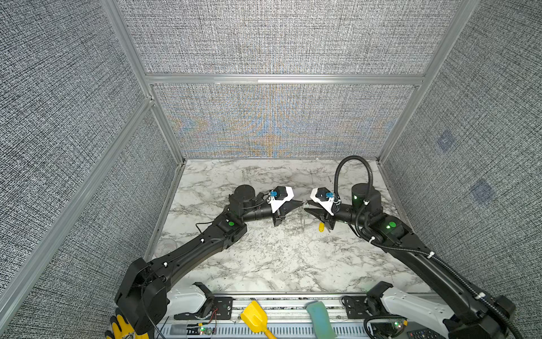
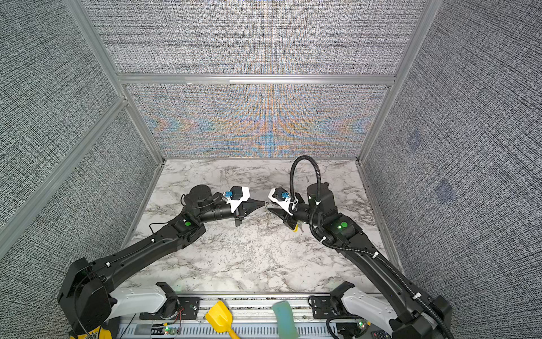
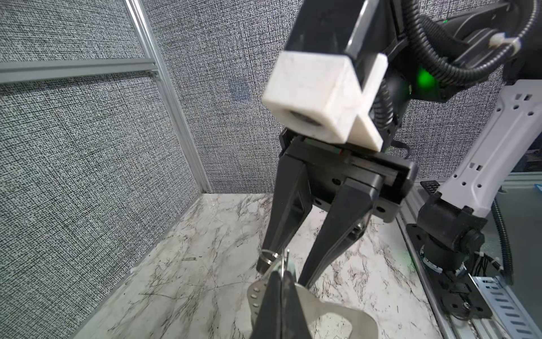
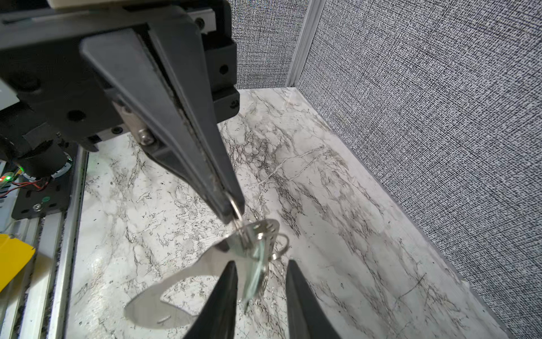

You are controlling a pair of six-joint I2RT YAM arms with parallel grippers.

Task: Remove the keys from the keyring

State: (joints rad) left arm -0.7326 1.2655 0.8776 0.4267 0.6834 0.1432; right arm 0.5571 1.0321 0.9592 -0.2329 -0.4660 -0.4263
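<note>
Left gripper [image 4: 231,210] is squeezing fully closed, tips pinching a small ring [image 4: 238,212] of wire. The keyring [image 4: 202,265], the flat grey plate, is hanging from that ring just under the left fingertips, off the table [image 4: 322,205]. Its holed edge is sitting nearest the pinch and its oval cut-out is trailing away below. In the left wrist view the plate is showing right beneath the closed left fingers [image 3: 272,305].

Right gripper [image 4: 260,265] is sitting partly open, with a clear gap between its fingers [image 4: 223,296], and is gripping nothing. The teal-tag key [image 4: 255,274] is dangling from the plate's holed edge, down inside that gap. Cannot tell if either right finger is touching it. A second wire loop [image 4: 282,246] is sticking out beside the holed edge, just past the right fingertips.

In both top views the two grippers are meeting tip to tip. The yellow-tag key [image 1: 321,227] is sitting apart from the plate, lower down and back behind the right fingers, under their base. It is looking like it is lying on the table, but it is too small to be sure.
</note>
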